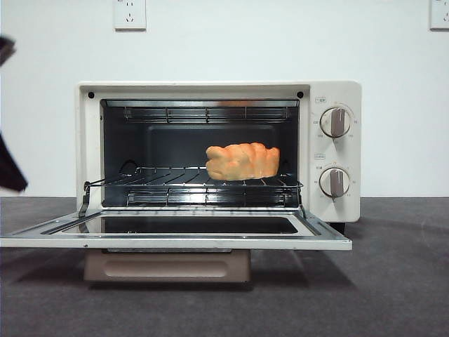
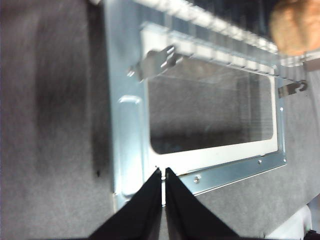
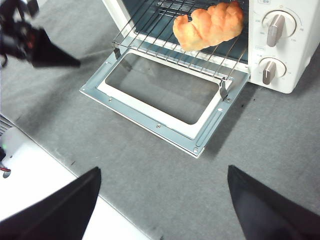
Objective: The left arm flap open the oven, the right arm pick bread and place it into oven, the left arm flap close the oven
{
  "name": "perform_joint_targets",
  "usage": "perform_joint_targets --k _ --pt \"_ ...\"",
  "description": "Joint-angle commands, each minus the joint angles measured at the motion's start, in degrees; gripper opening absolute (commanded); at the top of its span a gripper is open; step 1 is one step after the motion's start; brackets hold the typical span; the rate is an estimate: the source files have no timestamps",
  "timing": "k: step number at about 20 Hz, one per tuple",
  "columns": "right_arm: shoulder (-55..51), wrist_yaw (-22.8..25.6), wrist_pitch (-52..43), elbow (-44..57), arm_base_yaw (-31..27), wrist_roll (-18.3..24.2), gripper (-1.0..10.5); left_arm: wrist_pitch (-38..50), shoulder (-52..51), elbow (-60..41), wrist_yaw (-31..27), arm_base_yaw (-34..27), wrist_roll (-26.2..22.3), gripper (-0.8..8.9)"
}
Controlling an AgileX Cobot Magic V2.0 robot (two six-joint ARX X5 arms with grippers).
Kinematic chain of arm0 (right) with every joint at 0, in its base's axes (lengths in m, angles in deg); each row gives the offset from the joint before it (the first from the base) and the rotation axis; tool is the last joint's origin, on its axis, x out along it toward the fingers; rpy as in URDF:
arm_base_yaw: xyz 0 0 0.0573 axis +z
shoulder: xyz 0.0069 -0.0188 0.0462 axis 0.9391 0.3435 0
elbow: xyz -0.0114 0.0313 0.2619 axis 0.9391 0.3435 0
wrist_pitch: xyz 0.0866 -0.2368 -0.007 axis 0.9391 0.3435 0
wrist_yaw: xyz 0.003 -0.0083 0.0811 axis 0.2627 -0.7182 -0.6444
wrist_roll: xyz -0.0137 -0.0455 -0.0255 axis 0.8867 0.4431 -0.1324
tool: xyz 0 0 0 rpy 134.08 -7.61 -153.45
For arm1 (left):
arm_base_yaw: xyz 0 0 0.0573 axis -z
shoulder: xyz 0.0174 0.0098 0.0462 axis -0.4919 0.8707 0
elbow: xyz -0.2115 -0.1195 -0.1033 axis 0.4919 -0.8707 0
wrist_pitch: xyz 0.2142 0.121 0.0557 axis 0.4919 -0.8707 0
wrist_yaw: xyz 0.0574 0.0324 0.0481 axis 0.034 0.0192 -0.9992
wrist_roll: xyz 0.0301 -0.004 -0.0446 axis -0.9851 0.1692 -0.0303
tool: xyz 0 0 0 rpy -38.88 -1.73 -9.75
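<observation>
Even bright light; left wrist view blurred, soft shadows.

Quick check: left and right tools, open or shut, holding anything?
Left tool: shut, empty, by the open oven door's corner.
Right tool: open, empty; bread already on the rack.

The bread [image 3: 209,25] lies on the oven [image 3: 280,45] rack at one o'clock; the right hand [image 3: 162,200] gapes wide, empty.

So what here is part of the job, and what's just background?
Job:
oven, door flapped open
bread on the oven's rack
left gripper, jaws shut, above the door's corner
right gripper, jaws open, back from the oven

Background:
wall sockets
</observation>
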State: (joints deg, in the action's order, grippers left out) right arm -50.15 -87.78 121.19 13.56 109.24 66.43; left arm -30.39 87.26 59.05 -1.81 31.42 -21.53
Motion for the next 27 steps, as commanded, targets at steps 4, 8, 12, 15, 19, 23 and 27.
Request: perform_joint_targets --k 4,8,12,15,19,23,27 --pt "0.17 0.26 -0.37 -1.07 0.46 0.2 4.0 8.04 0.31 -6.8 1.79 -2.32 5.42 0.14" --pt "0.17 0.31 -0.37 -1.07 0.46 0.2 4.0 12.35 0.31 -10.97 1.4 -4.15 8.04 0.14" --pt "0.17 0.33 -0.39 -1.07 0.46 0.2 4.0 14.43 0.31 -13.84 1.42 -5.38 9.4 0.14" --pt "0.22 0.7 -0.44 -1.07 0.46 0.24 4.0 14.03 0.37 -14.36 1.44 -5.33 9.29 0.14" --pt "0.22 2.01 -0.46 -1.07 0.46 0.26 4.0 13.7 0.85 -14.36 3.45 -5.09 8.92 0.14" --pt "0.22 1.99 -0.68 -1.07 0.46 0.24 4.0 13.88 1.84 -14.36 4.57 -4.94 8.9 0.14" --pt "0.22 1.81 -0.68 -1.07 0.46 0.22 4.0 14.6 4.11 -14.36 4.76 -4.44 8.96 0.14"
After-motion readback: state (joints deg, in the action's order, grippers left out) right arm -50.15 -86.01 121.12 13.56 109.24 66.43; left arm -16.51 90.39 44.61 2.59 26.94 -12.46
